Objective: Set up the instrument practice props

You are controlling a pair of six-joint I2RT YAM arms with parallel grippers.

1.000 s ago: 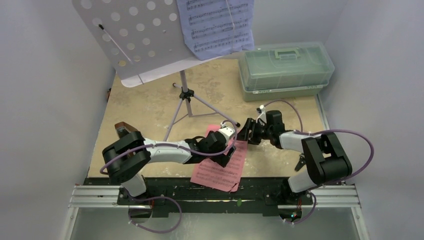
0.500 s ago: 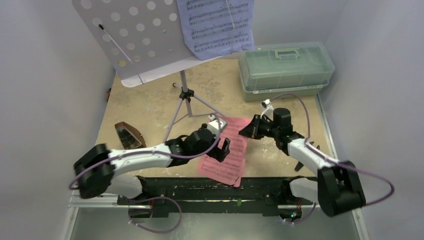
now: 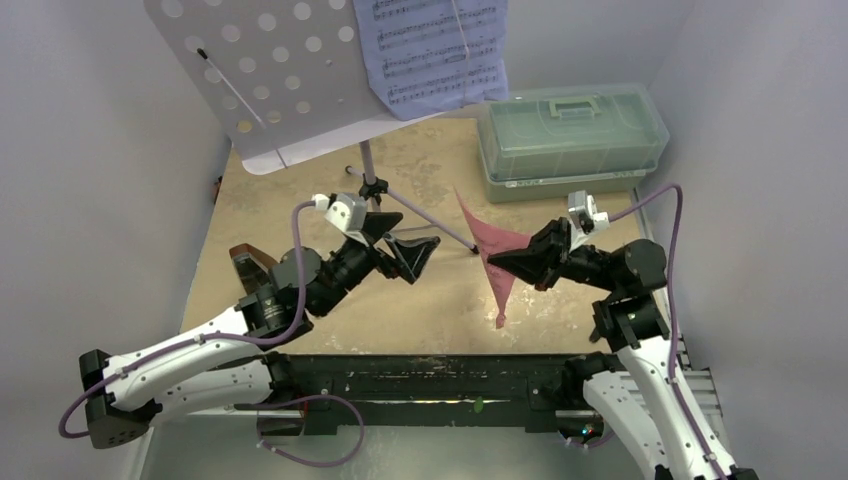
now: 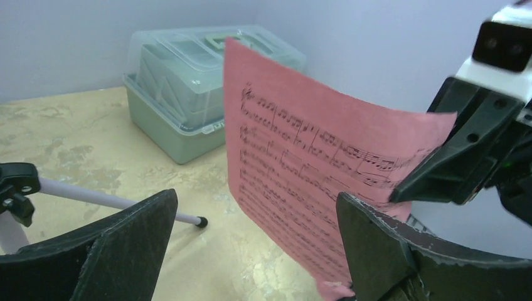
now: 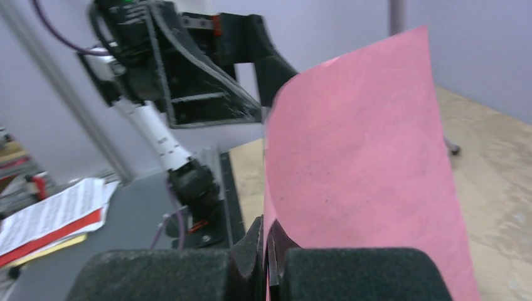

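The right gripper (image 3: 497, 262) is pinched shut on one edge of the pink music sheet (image 3: 484, 238), holding it raised over the table (image 3: 300, 205), roughly upright and bowed, near the foot of one leg of the music stand (image 3: 270, 70); from above the sheet shows almost edge-on, and whether its lowest corner touches the table cannot be told; in the right wrist view only its blank back shows, cut off at the bottom, and the pads clamping it are a dark blur; the left gripper (image 3: 420, 258) stands wide and empty, apart from the sheet, with the printed side facing it; the stand's lavender desk runs off the top of the overhead picture, as does the pale-blue music sheet (image 3: 435, 50) resting on its right half; the brown metronome (image 3: 248, 264) sits at the table's left, partly hidden behind the left arm; the green box (image 3: 570, 130) stands at the far right.
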